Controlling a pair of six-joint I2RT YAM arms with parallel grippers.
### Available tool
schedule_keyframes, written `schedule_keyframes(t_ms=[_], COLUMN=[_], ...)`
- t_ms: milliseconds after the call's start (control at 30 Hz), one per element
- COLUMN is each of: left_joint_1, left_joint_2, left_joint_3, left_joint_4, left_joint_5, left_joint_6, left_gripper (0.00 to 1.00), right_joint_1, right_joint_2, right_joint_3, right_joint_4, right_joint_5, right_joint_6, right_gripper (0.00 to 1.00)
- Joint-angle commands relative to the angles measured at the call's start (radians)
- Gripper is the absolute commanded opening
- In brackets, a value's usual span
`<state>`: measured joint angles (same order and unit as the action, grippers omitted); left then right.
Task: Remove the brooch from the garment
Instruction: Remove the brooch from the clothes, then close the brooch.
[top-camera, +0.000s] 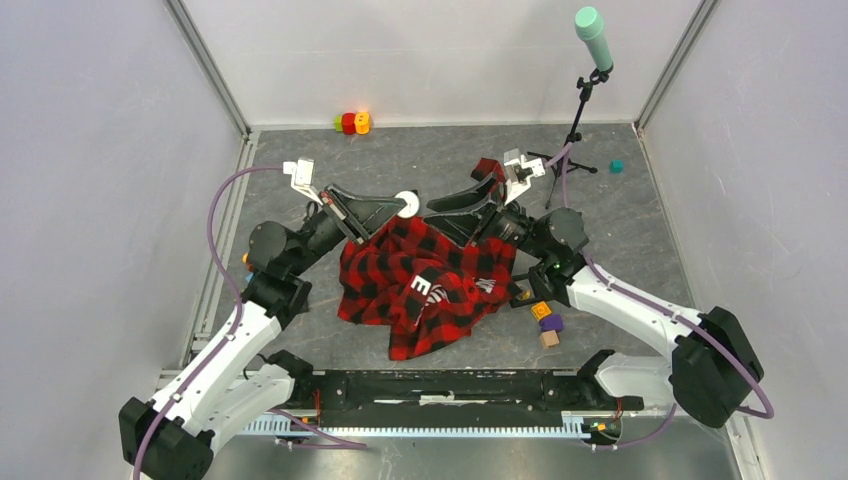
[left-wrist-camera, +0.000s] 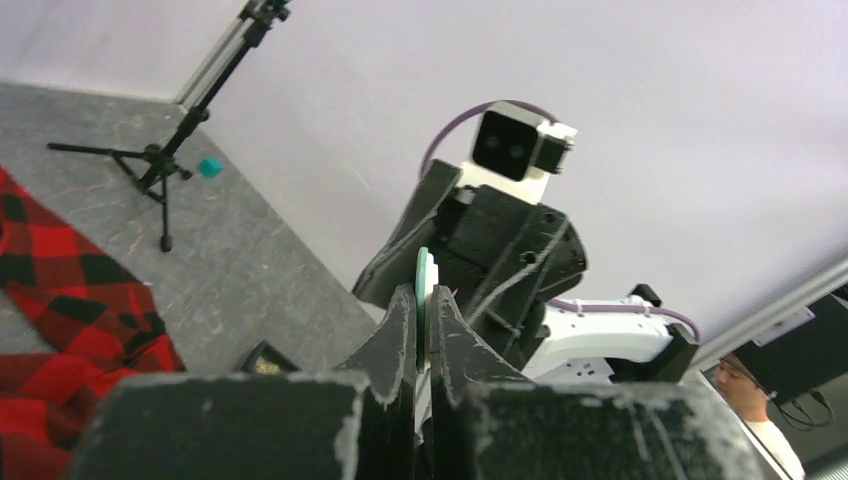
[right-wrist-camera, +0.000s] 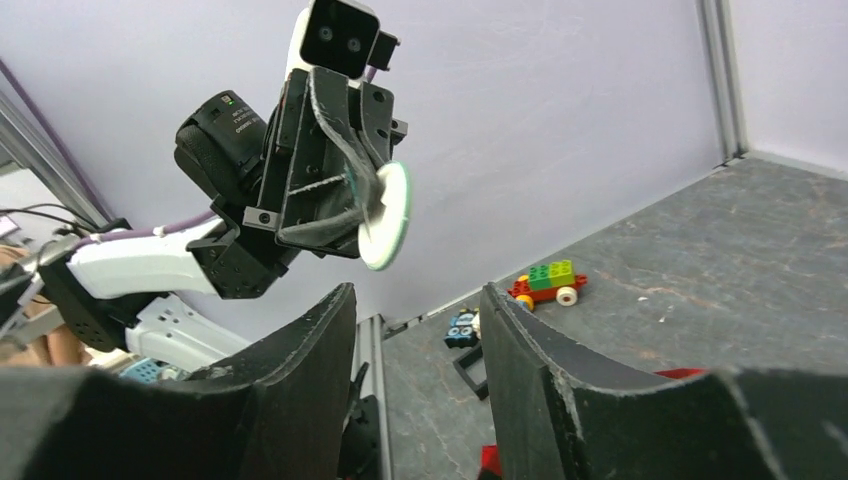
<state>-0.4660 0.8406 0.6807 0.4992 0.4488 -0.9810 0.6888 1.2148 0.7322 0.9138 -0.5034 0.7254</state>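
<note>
The brooch (top-camera: 406, 204), a round white disc with a green edge, hangs in the air with my left gripper (top-camera: 398, 208) shut on it. In the left wrist view the brooch (left-wrist-camera: 427, 272) stands edge-on between the shut fingers of the left gripper (left-wrist-camera: 424, 300). The right wrist view shows the brooch (right-wrist-camera: 386, 214) clear of the cloth. The garment (top-camera: 430, 282), red-and-black check with white letters, lies crumpled on the table below both grippers. My right gripper (top-camera: 440, 208) faces the brooch from the right. The right gripper (right-wrist-camera: 415, 300) is open and holds nothing.
A microphone stand (top-camera: 581, 105) stands at the back right, with a teal cube (top-camera: 617, 166) beside it. Toy bricks (top-camera: 352, 122) lie by the back wall. Small blocks (top-camera: 548, 322) sit by the garment's right edge. A brick car (right-wrist-camera: 545, 281) lies on the floor.
</note>
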Motion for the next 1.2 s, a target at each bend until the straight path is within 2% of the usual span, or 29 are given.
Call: schedule_keyframes(t_ms=[0,300,567,800,1100,1167], left_joint_1=[0.004,0.004,0.004,0.004,0.003,0.004], left_joint_2=[-0.002,0.002,0.008,0.006,0.006,0.008], left_joint_3=[-0.008,-0.020,-0.022,-0.030,-0.052,-0.054], left_joint_4=[0.141,0.159,0.173,0.185,0.203,0.208], left_joint_5=[0.048,0.062,0.075,0.086,0.092,0.094], left_joint_6=[-0.053,-0.041,-0.036,-0.032,-0.034,-0.036], left_gripper=[0.02,0.02,0.02,0.02,0.02,0.02], right_joint_1=[0.017,0.045,0.060,0.061,0.064,0.065], right_joint_2=[0.025,0.050,0.066,0.067,0.086,0.092], right_joint_3=[0.021,0.042,0.073,0.073,0.081,0.083], right_joint_4=[0.094,0.158,0.126,0.132,0.158,0.157], right_joint_5=[-0.002,-0.025,-0.012,0.026,0.009,0.008], right_joint_6=[0.054,0.067,0.052,0.066,0.084,0.088], right_gripper=[0.53,0.51,0.50,0.39,0.39,0.36])
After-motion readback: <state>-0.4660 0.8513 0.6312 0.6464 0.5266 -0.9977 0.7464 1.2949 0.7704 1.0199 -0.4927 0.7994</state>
